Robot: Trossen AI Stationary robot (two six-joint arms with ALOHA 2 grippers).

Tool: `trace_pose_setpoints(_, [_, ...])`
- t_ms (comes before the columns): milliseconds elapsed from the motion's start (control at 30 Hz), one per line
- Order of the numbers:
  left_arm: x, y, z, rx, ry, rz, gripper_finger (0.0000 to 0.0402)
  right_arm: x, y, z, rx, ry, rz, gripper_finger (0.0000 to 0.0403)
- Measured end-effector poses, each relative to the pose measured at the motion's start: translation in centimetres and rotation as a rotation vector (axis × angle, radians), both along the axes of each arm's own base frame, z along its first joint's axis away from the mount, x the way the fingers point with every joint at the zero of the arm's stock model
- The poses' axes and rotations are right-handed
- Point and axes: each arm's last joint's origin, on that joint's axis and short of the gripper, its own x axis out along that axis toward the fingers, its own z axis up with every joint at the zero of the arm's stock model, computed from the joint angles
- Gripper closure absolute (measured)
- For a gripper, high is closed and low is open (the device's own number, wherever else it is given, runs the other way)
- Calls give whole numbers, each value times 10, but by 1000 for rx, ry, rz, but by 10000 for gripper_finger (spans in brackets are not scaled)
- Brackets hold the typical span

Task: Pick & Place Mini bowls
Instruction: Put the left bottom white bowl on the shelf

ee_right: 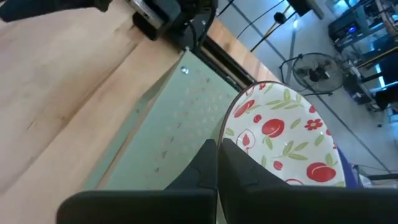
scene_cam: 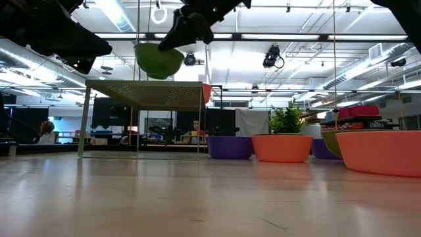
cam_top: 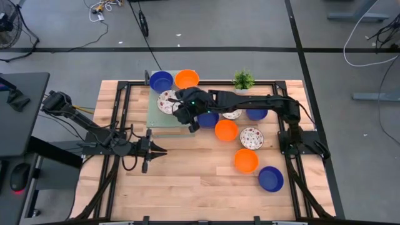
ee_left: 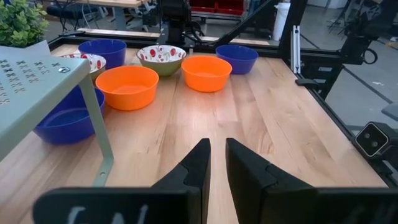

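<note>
My right gripper (cam_top: 179,105) reaches across the table and is shut on a white mini bowl with a red pattern (cam_top: 167,101), held in the air above a pale green shelf (cam_top: 160,120). In the low view this bowl's green underside (scene_cam: 158,59) hangs above the shelf top (scene_cam: 145,92). A blue bowl (cam_top: 160,80) and an orange bowl (cam_top: 187,79) stand on the far end of the shelf top. More blue, orange and patterned bowls stand on the wood to the right. My left gripper (cam_top: 160,150) waits raised near the shelf's near edge, open by a narrow gap, holding nothing. My right gripper pinches the patterned bowl's rim (ee_right: 229,135) between its two fingers, one finger (ee_right: 242,168) over the inside and the other outside. The fingers slant down from the table's right side. The bowl hangs tilted, lifted clear of the shelf top (ee_right: 168,137).
A small potted plant (cam_top: 244,80) stands at the far edge. Orange bowls (cam_top: 226,130) (cam_top: 246,160), a patterned bowl (cam_top: 251,138) and a blue bowl (cam_top: 270,179) sit right of centre. More bowls (cam_top: 257,114) lie under my right arm. Bare wood lies in the near left half.
</note>
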Motion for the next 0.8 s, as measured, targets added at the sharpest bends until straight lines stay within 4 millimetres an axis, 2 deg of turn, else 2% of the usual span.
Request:
trace_pose_setpoints(333, [0,0,0,0,0,0,349,5,-2,-16,8,49,7,401])
trace_pose_setpoints(800, [0,0,0,0,-1,-1,349,5,-1,-16,20,49,11,401])
